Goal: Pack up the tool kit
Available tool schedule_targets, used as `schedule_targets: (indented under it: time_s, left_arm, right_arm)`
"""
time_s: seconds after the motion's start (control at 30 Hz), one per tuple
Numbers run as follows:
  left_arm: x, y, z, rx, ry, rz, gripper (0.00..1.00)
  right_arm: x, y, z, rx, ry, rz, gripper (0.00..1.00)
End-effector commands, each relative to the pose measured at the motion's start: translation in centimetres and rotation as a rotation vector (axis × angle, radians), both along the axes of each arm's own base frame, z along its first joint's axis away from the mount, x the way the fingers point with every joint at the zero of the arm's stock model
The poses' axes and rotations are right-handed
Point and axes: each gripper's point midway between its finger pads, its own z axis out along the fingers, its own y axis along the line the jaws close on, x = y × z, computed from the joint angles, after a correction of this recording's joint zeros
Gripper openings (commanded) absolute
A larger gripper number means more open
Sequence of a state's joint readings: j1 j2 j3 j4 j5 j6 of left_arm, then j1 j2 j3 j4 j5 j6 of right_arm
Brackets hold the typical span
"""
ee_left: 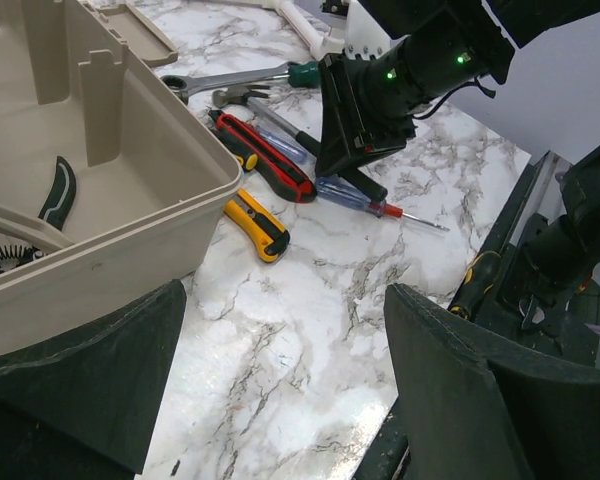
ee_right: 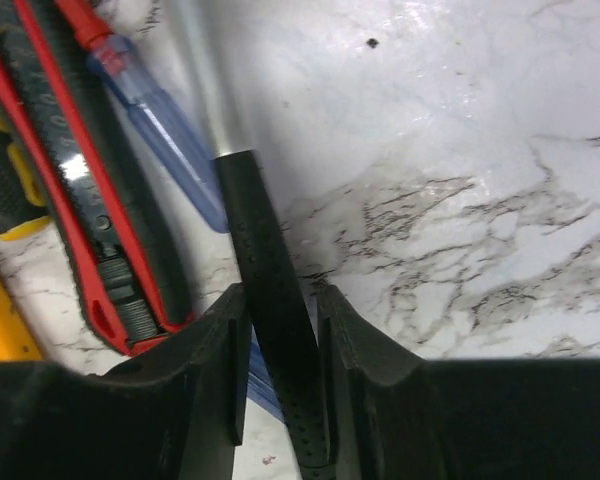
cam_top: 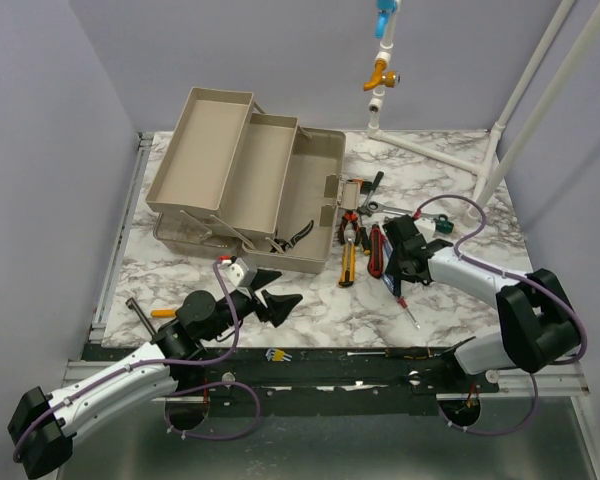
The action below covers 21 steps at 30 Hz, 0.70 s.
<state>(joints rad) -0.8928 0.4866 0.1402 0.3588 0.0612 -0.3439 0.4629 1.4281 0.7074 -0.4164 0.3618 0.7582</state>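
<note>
Nearest the overhead lens sit the two arm bases [cam_top: 280, 385]; beyond them the left gripper [cam_top: 278, 302] hangs over the marble table [cam_top: 310, 310], jaws spread wide with nothing in them, while the right gripper [cam_top: 397, 285] is low among loose tools. Behind stands the toolbox [cam_top: 315, 262], hard beige plastic with its stepped trays [cam_top: 205, 150] swung out; a pair of pliers [cam_top: 295, 235] lies in its base.

From the left wrist, broad black fingers [ee_left: 100, 380] frame the toolbox's smooth, thin wall; just beside it lie a yellow knife [ee_left: 258, 225], a red knife [ee_left: 270, 160] and a blue-handled screwdriver [ee_left: 335, 190]; all look light, rigid and slick-cased.

From the right wrist, the pads [ee_right: 205, 380] are closed on the hammer [ee_right: 265, 250] at its black dimpled rubber grip; both seem to touch it, though the head is out of frame. Its steel head should make it top-heavy; held this far down the handle it will probably droop; a hold nearer the chrome shaft would carry steadier, and the rubber should resist slipping.
</note>
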Motion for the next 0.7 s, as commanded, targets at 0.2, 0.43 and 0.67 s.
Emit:
schedule_targets:
  time_s: [0.2, 0.43, 0.67]
  left_arm:
    - [-0.2, -0.1, 0.9, -0.022, -0.033, -0.011, 0.83]
    - [-0.3, 0.0, 1.0, -0.026, -0.039, -0.009, 0.83]
    - [-0.2, 0.2, 1.2, -0.033, -0.051, -0.003, 0.83]
  right_arm:
    - [1.4, 0.5, 4.8, 0.047, -0.144, 0.038, 0.01]
    - [2.7, 3.4, 11.2, 0.144, -0.255, 0.21, 0.01]
    - [3.1, 10.5, 20.2, 0.468, -0.482, 0.488, 0.01]
